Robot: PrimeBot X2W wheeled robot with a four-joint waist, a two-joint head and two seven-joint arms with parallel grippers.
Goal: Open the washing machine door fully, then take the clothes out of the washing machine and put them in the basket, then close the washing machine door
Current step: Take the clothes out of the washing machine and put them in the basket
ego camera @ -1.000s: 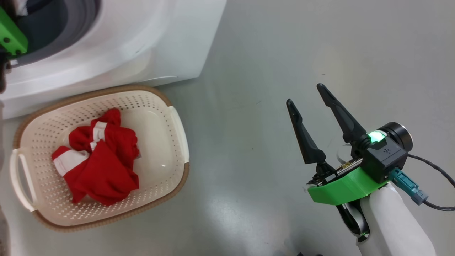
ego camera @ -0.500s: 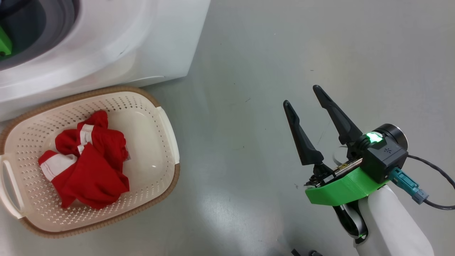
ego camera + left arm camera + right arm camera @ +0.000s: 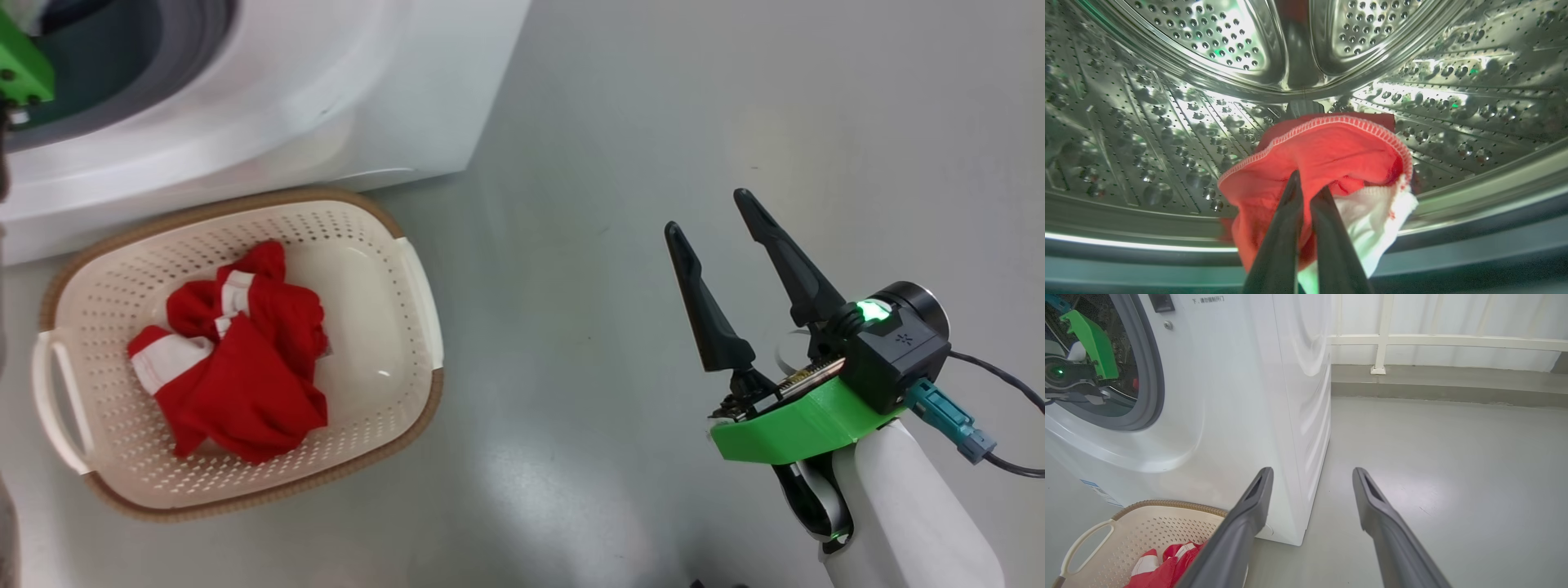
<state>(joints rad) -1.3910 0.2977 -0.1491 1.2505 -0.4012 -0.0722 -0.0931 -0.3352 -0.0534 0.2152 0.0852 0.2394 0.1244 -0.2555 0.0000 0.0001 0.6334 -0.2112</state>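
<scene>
1. inside the steel drum [image 3: 1167, 134], the left claw [image 3: 1308, 184] is pinched shut on a red garment [image 3: 1331, 151] with white trim; the cloth bunches around both fingers.
2. the right claw [image 3: 706, 214] hangs over bare grey floor [image 3: 571, 269], fingers spread wide, gripping nothing.
3. the basket [image 3: 412, 278] sits on the floor just beside the front of the washing machine [image 3: 351, 90], well apart from the right claw.
4. red clothes [image 3: 245, 376] with white patches lie heaped in the middle of the basket.
</scene>
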